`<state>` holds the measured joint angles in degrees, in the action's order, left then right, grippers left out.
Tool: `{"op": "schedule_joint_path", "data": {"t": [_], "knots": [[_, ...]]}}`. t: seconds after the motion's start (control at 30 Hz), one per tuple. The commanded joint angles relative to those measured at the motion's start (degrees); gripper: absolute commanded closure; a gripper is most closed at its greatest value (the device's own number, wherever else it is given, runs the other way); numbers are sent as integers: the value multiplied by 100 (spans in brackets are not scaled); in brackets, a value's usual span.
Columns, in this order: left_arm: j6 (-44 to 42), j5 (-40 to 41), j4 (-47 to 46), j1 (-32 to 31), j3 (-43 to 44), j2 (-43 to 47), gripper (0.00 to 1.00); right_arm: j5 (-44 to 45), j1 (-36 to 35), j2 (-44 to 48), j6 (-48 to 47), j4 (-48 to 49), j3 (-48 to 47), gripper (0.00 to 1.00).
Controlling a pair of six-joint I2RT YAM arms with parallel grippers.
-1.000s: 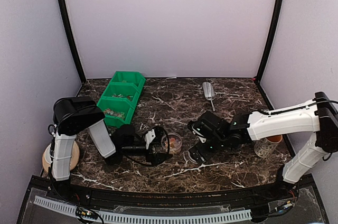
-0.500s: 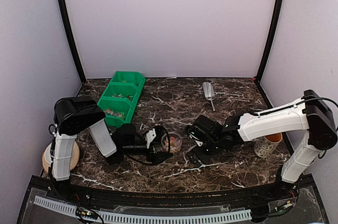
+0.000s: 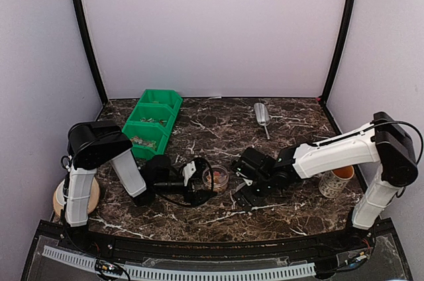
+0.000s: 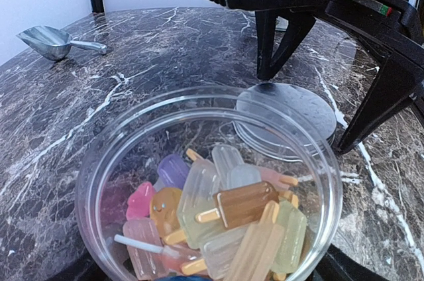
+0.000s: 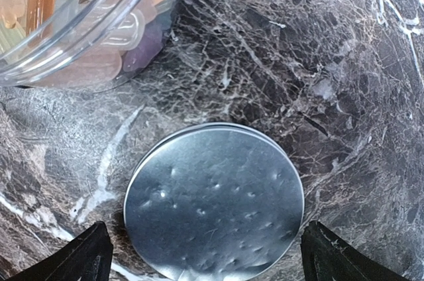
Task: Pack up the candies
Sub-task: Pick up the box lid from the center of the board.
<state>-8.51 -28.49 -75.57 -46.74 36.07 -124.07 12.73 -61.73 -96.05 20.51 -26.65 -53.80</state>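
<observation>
A clear round tub (image 4: 99, 162) on the marble tabletop (image 3: 218, 135) holds the candies (image 4: 225, 208), little lolly-shaped sweets in yellow, pink, purple and amber. Its metal lid (image 5: 213, 201) lies flat just beside it, and the right claw (image 5: 209, 258) stands wide open astride that lid, gripping nothing. The left claw (image 3: 199, 188) is at the tub; I cannot tell its grip. More sweets sit in the green bin (image 3: 144, 151).

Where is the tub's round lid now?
In the right wrist view the lid lies flat on the table beside the clear tub, between the open fingers of the right gripper.
</observation>
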Motion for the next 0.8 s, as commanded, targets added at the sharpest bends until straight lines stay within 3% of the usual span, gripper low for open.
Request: {"op": "schedule_joint_path", "data": {"t": [0.0, 0.57, 0.77], "knots": [[106, -16, 1193, -29, -85, -334, 12, -31, 93, -109, 72, 181, -150, 1], [60, 10, 1297, -71, -39, -337, 12, -343, 232, -188, 135, 525, -28, 11], [60, 10, 1299, -72, -35, -332, 12, -359, 232, -184, 177, 510, 42, 9]]}}
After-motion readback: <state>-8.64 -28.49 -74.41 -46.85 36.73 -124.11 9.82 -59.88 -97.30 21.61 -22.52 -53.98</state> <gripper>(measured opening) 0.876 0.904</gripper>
